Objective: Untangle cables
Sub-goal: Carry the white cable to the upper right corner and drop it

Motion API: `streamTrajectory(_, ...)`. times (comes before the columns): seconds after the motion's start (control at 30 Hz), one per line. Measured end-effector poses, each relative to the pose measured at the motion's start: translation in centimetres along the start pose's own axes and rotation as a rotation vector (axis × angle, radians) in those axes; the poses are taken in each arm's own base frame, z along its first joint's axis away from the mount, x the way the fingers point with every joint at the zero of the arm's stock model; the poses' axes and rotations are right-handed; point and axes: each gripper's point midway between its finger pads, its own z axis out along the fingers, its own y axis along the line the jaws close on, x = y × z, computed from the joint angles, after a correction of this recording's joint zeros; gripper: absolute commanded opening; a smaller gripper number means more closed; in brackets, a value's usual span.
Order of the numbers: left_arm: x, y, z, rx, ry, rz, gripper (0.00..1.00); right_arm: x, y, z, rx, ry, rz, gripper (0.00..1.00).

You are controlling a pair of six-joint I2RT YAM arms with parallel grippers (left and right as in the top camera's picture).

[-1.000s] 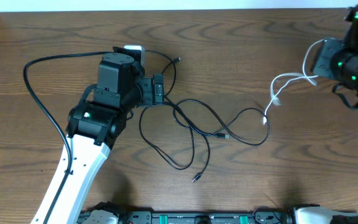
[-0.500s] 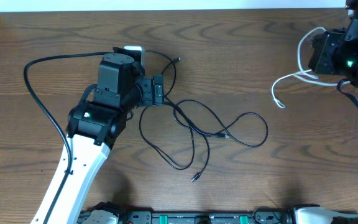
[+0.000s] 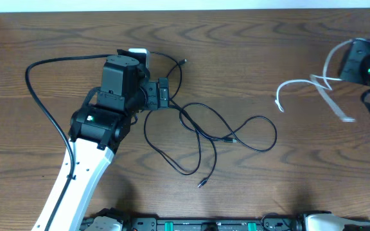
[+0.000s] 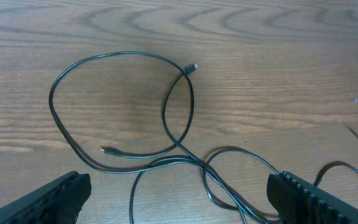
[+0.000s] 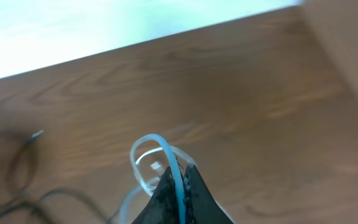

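Tangled cables (image 3: 196,128) mid-table (image 3: 268,192), just right of left gripper (image 3: 163,94); lone cable (image 3: 297,83) well apart rightward, pinched in right gripper (image 5: 180,179) at far edge

Table (image 3: 300,186) matt grained wood; cables (image 3: 198,131) smooth plastic.

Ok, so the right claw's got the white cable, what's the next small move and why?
Probably lower the right claw and release, laying the white cable on the table at the right. It is pinched in shut jaws and hangs apart from the black cables, so it looks freed; the open left claw hovers over those.
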Motion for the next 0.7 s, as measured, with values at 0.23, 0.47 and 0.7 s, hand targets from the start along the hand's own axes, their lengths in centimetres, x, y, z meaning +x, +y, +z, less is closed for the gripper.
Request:
streamTrajectory(0.23,0.2,0.0,0.4,-0.003,0.012,0.0,0.96,-2.1,-7.9,0.2,0.281,-0.084,0.176,0.01)
streamTrajectory(0.47,0.4,0.1,0.8,-0.006,0.025,0.0,0.96,-3.8,-16.1,1.0,0.504,-0.148,0.351,0.01)
streamTrajectory(0.7,0.4,0.1,0.8,-0.005,0.025,0.0,0.96,-5.2,-21.4,6.3,0.606,-0.137,0.421,0.01)
